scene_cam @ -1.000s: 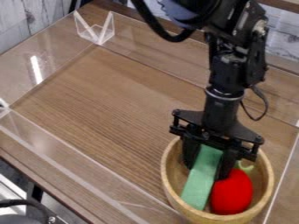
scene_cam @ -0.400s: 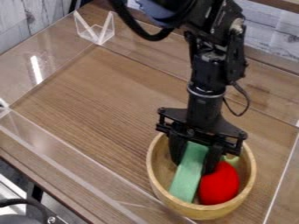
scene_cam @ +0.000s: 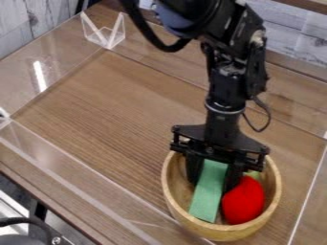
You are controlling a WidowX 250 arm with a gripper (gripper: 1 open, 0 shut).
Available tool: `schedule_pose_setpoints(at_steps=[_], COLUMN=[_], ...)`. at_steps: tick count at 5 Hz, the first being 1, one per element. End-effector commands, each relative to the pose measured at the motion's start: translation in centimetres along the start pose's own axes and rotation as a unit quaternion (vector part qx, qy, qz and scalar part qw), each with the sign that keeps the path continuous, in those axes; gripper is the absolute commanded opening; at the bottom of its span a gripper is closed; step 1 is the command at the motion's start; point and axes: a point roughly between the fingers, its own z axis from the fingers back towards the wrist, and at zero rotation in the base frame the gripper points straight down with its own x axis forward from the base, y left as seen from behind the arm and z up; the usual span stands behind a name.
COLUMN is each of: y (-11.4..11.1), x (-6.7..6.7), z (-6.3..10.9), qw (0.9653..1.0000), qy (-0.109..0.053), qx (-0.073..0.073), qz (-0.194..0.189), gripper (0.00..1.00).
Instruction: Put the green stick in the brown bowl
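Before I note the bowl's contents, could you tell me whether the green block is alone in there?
No, a red fruit sits beside the green block inside the bowl.

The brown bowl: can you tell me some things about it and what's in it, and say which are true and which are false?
1. The green stick is down inside the brown bowl. True.
2. The red thing is outside the bowl. False: the red thing is in the bowl, beside the green stick.
3. The robot's gripper is over at the white wire-like thing. False: it is down at the bowl.
4. The bowl is blue. False: it is light brown.
5. The bowl stands on a wooden table. True.
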Motion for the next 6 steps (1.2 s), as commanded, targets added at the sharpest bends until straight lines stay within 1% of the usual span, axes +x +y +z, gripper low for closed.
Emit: schedule_pose_setpoints(at_steps=[1,3,5,6], y=[0.5,0.1,-2.3,-3.5], x=[0.0,-0.7,-1.5,-2.0], z=[-0.3,-1.1,-3.0,-3.7], qw=[0.9987,0.9973,0.998,0.9983], qy=[0.001,0.002,0.003,0.002], qx=[-0.011,-0.013,-0.008,-0.005], qz=[0.051,0.073,0.063,0.058], gripper=[0.0,0.0,0.0,0.0])
